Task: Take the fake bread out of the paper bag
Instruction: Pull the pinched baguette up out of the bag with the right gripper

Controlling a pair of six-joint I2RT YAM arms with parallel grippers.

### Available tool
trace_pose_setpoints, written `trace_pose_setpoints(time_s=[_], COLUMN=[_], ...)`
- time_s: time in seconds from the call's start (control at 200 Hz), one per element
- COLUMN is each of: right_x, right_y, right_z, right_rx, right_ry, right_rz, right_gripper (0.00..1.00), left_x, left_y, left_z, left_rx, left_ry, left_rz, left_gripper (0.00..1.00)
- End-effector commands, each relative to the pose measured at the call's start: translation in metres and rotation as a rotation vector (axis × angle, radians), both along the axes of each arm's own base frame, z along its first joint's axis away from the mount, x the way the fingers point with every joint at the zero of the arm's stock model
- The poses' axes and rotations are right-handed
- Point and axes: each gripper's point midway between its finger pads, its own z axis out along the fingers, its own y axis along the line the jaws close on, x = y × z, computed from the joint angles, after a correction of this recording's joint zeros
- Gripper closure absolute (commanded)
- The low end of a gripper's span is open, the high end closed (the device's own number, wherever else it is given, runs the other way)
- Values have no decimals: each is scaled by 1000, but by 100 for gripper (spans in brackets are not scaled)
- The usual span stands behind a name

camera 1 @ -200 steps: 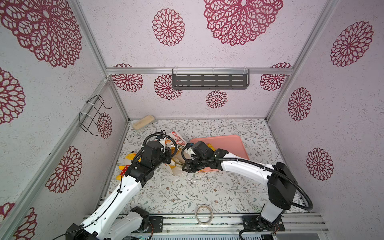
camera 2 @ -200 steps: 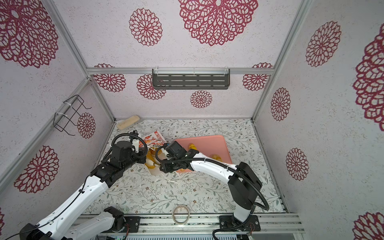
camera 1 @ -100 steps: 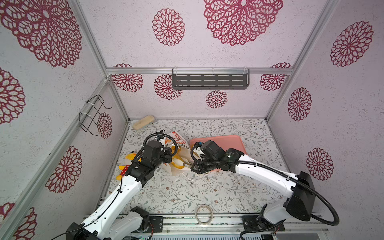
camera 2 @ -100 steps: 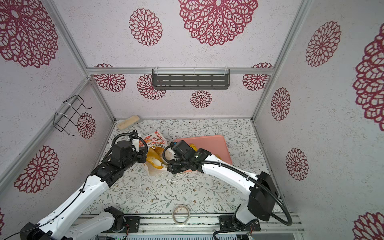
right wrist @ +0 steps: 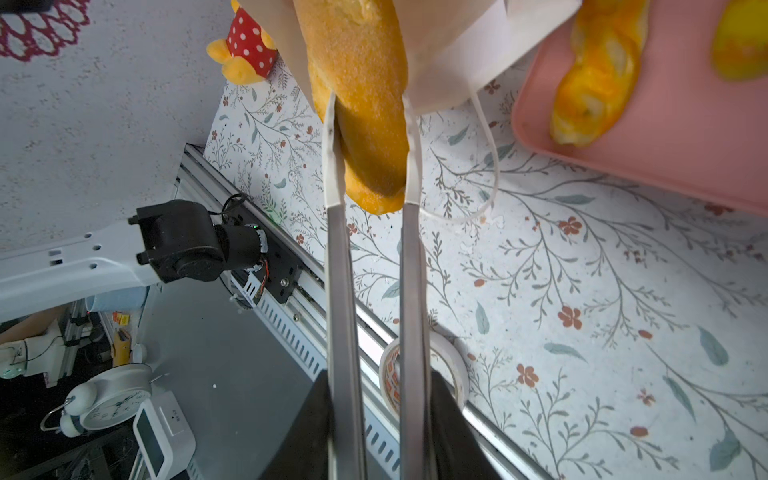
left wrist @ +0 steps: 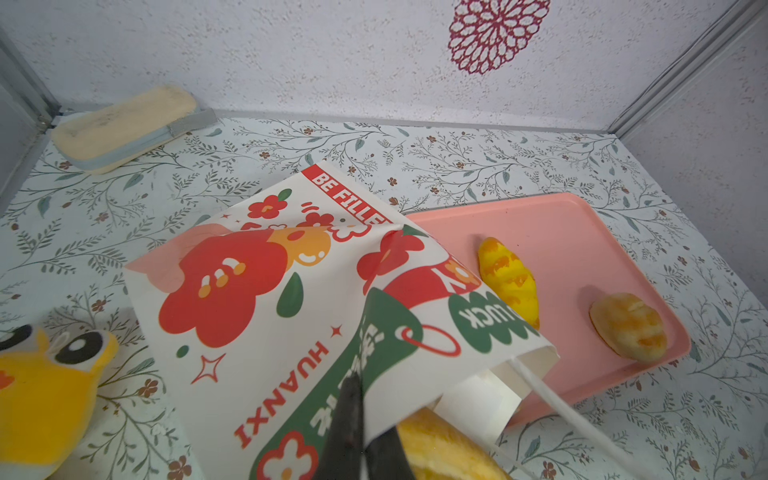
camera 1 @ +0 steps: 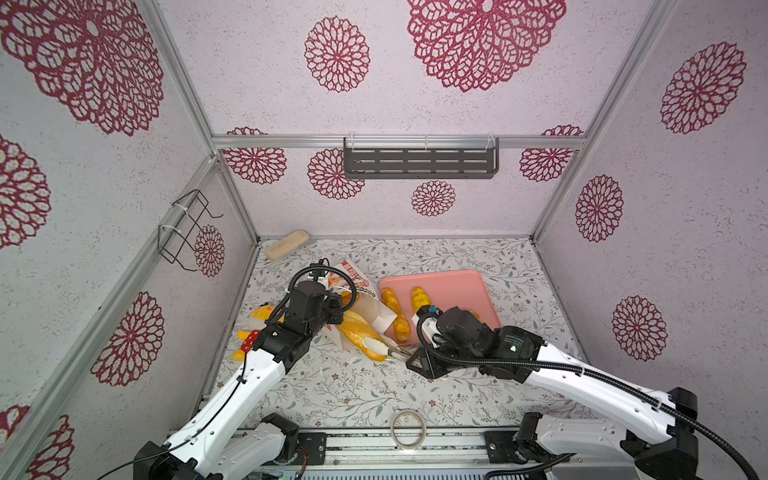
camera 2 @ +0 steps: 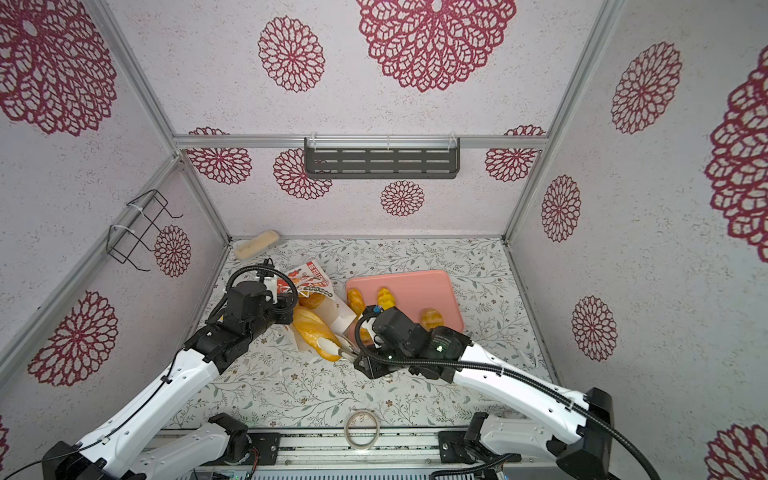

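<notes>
Closest to me, a roll of pale tape [camera 1: 408, 428] lies flat by the front rail. Just past it the right gripper [right wrist: 376, 424] is clamped on a pair of steel tongs with white tips [right wrist: 338, 266], and those tips squeeze the near end of a long golden loaf of fake bread [right wrist: 365, 104]. The loaf sticks halfway out of the white paper bag printed with red flowers [left wrist: 266, 311], which lies on its side on the leafy table cover [camera 1: 332, 386], mouth toward the tongs. The left gripper [left wrist: 361, 415] is pressed together on the bag's upper edge at the mouth. A browner bun [camera 2: 311, 300] shows deeper in the opening. Left of the bag sits a yellow plush toy with a red polka-dot patch [camera 1: 253, 332]. On the bag's other side, just beside its mouth, is a flat pink tray [camera 1: 465, 284] carrying three more breads: a braided roll [camera 1: 395, 313] along its left edge, a bright yellow twisted roll [left wrist: 507, 278] and a round bun [left wrist: 627, 324]. In the far left corner a pale beige oblong block [camera 1: 286, 244] lies against the back wall; higher up hang a black wire basket [camera 1: 183, 230] and a dark grey slotted shelf [camera 1: 419, 162].
</notes>
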Motion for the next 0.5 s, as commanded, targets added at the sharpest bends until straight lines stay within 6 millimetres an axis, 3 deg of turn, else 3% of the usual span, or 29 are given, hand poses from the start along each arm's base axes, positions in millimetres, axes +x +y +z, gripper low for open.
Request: trace_pose_setpoints(time_s=[0.0, 0.235, 0.495], right_x=[-7, -13, 8], right_y=[-18, -59, -95], right_z=[14, 17, 39], right_rx=[33, 34, 93], right_ry=[1, -6, -102], right_rz=[-82, -214, -426], right_gripper=[100, 100, 100], left_x=[1, 3, 4], left_y=[8, 12, 22], left_z=[-3, -2, 0], left_rx=[17, 14, 34], left_ry=[18, 13, 11], left_rz=[53, 84, 141], left_gripper=[100, 100, 100])
